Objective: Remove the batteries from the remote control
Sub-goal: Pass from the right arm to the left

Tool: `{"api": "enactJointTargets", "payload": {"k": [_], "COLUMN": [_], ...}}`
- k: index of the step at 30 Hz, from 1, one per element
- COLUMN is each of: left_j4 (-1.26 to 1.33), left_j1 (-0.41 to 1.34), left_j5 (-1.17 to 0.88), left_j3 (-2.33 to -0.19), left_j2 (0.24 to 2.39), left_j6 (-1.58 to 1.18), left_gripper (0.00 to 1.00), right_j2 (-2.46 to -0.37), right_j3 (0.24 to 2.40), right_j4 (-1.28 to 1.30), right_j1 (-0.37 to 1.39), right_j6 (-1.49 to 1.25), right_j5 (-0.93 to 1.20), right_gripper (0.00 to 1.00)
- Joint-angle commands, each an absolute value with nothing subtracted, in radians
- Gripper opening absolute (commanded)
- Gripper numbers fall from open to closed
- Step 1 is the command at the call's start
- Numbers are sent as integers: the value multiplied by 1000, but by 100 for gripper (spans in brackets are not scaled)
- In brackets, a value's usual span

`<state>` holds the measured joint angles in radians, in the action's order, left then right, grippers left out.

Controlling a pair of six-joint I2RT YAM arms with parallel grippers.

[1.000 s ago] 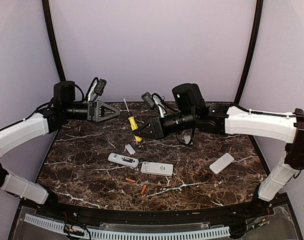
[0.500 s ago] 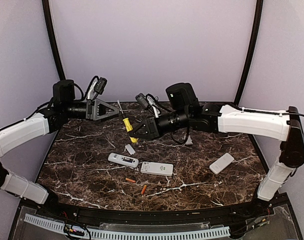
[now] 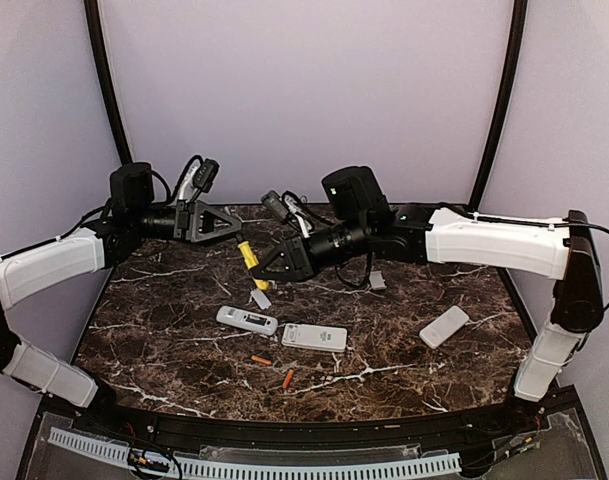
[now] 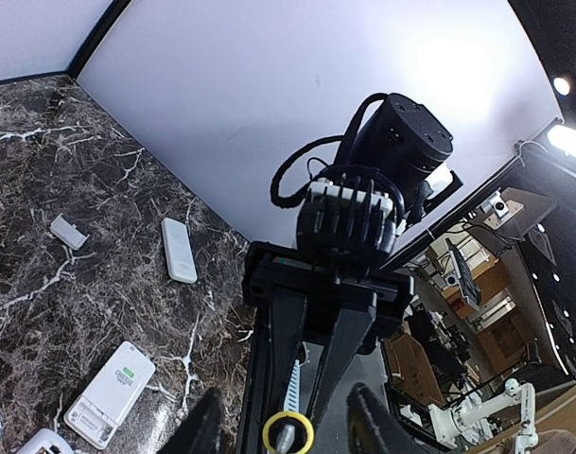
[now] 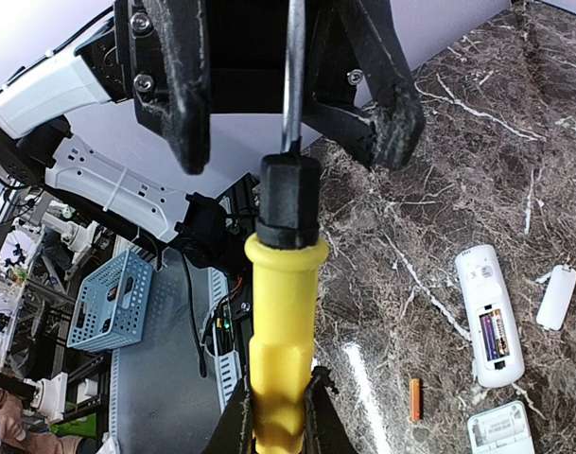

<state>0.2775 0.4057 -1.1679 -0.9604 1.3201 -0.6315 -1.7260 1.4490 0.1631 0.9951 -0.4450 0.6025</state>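
Top view: the right gripper point(image 3: 264, 268) is clamped on the yellow screwdriver point(image 3: 248, 256), which angles up toward the left gripper point(image 3: 234, 222); two loose batteries point(image 3: 261, 360) lie on the table point(image 3: 164, 340) just in front of the remotes point(image 3: 247, 320), one nearly crosswise, one slanted.

Left wrist: its jaws stand apart either side of the tool, apparently not touching.

Right wrist: a seated battery point(image 5: 491, 336) lies lengthwise in an opened remote point(image 5: 477, 284); the handover will likely go best if the left closes squarely on the shaft before the right lets go.

Screwdriver point(image 4: 288, 434) end-on in the right claw point(image 4: 304, 383) — open remote point(image 4: 111, 394) on marble table point(image 4: 42, 170) beside.
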Motion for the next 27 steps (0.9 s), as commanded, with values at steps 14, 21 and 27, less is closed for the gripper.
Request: {"api": "enactJointTargets", "payload": {"k": [14, 21, 27], "left_j4": [300, 286, 483], "left_j1": [400, 400, 402], "left_j5": [-1168, -1034, -859], "left_j3": [-948, -947, -889], "left_j2": [1309, 1247, 1175], "left_j6": [-645, -640, -796], "left_gripper": [0, 0, 0], "right_j2": [-1723, -1666, -1566], "right_j3": [1423, 1365, 1156], "right_j4": [99, -21, -378], "right_j1": [970, 964, 973], "right_j6": [-464, -511, -720], "right_j5": [568, 498, 276], "right_gripper": [0, 66, 72]}}
